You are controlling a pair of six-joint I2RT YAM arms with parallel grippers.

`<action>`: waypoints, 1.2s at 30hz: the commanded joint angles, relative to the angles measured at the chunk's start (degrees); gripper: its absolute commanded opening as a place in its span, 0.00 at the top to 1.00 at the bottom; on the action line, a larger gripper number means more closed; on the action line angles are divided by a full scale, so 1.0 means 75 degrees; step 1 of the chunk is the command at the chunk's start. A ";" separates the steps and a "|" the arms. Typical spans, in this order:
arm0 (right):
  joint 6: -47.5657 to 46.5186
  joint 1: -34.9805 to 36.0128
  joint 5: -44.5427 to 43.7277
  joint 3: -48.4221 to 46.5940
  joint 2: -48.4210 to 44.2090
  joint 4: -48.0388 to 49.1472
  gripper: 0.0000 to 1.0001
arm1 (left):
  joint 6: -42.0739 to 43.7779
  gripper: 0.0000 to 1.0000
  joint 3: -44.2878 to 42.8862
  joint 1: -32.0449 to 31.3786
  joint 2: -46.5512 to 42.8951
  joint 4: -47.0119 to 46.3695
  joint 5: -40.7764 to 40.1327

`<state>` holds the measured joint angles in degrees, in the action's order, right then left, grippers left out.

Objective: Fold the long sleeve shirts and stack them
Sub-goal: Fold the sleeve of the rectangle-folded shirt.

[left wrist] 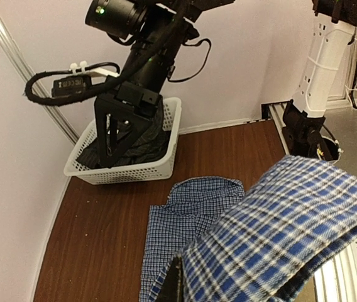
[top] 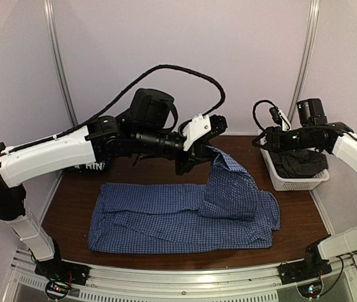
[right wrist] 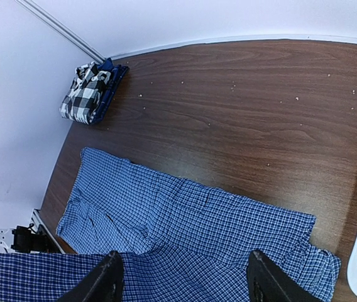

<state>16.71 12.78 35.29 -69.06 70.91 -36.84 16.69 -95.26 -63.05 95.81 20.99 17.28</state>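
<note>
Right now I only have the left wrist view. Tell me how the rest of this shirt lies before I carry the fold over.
Observer: Top external shows the blue check shirt lying flat on the table, only its right end lifted in the left gripper.
Operator: Report the right side.
Observer: The right gripper is open and empty.
Operator: Locate the finished stack.
Observer: Far left corner: a folded black-and-white plaid shirt on a navy one.
</note>
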 commanded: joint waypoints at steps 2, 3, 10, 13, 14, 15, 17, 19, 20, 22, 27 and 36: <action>0.0154 -0.0051 0.0214 0.0297 -0.0068 0.0551 0.32 | -0.1187 1.00 0.0322 0.0341 0.0000 -0.0381 -0.0271; 0.0167 -0.0057 0.0233 0.0345 -0.0066 0.0588 0.32 | -0.1383 1.00 0.0335 0.0465 0.0034 -0.0385 -0.0161; 0.0220 -0.0051 0.0368 0.0576 -0.0022 0.0782 0.32 | -0.2748 1.00 0.0245 0.1603 0.0357 -0.0291 0.0782; 0.0245 -0.0054 0.0401 0.0626 0.0000 0.0860 0.32 | -0.3121 1.00 0.0167 0.1915 0.0559 -0.0168 0.1024; 0.0255 -0.0051 0.0407 0.0648 0.0010 0.0884 0.32 | -0.3247 1.00 0.0147 0.2028 0.0643 -0.0114 0.1150; 0.0265 -0.0051 0.0415 0.0680 0.0013 0.0908 0.32 | -0.3359 1.00 0.0130 0.2119 0.0734 -0.0060 0.1235; 0.0262 -0.0051 0.0425 0.0726 0.0025 0.0936 0.32 | -0.3561 1.00 0.0175 0.2276 0.0873 0.0018 0.1323; 0.0277 -0.0057 0.0439 0.0782 0.0025 0.0953 0.32 | -0.3769 1.00 0.0310 0.2418 0.0949 0.0042 0.1358; 0.0279 -0.0052 0.0439 0.0807 0.0025 0.0967 0.32 | -0.3877 1.00 0.0401 0.2506 0.0958 0.0033 0.1393; 0.0289 -0.0051 0.0448 0.0864 0.0025 0.1005 0.32 | -0.4103 1.00 0.0616 0.2707 0.0980 -0.0014 0.1595; 0.0303 -0.0052 0.0492 0.0988 0.0054 0.1111 0.32 | -0.4690 1.00 0.1401 0.3235 0.0866 -0.0356 0.1972; 0.0315 -0.0054 0.0560 0.1213 0.0127 0.1283 0.32 | -0.5443 1.00 0.3169 0.3715 0.0252 -0.1153 0.2404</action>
<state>18.48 12.75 38.74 -60.80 71.33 -29.15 -20.29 -75.42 -35.55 102.06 17.89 32.27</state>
